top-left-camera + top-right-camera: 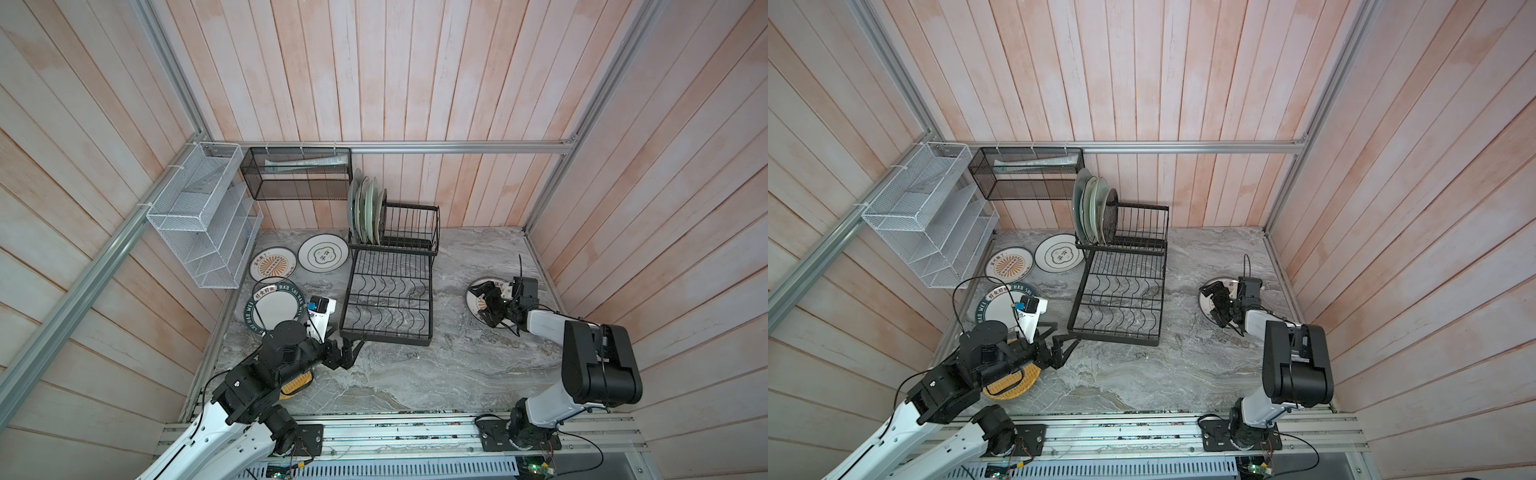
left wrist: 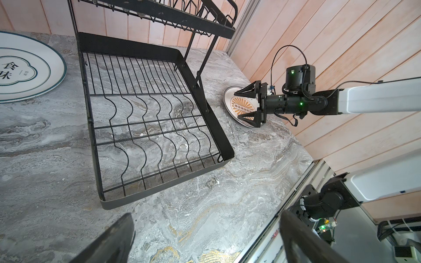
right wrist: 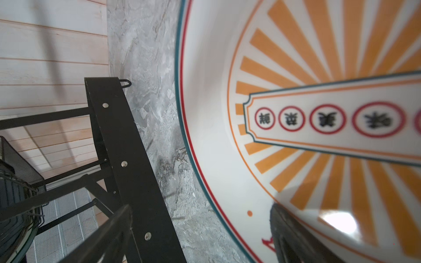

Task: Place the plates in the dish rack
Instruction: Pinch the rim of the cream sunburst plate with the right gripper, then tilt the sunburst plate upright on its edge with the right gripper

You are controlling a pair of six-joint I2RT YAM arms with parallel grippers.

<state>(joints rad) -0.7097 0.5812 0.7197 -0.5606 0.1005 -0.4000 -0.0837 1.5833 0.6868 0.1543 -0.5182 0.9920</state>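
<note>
**Q:** Fig. 1, the principal hazard?
**A:** The right gripper [image 1: 487,309], jaws spread wide and holding nothing, is poised low over the sunburst plate [image 3: 296,68]. The plate lies flat on the marble table [image 1: 415,374], so its glazed rim probably offers little purchase, and a pinch may skid it or drop it short of the dish rack [image 1: 386,338].
**Q:** The plate itself?
**A:** White, with orange rays, a lettered banner and a red-and-teal rim line, lying right of the rack and apart from it. The left gripper [image 1: 1066,334] is likewise spread and empty, near the rack's near corner
</note>
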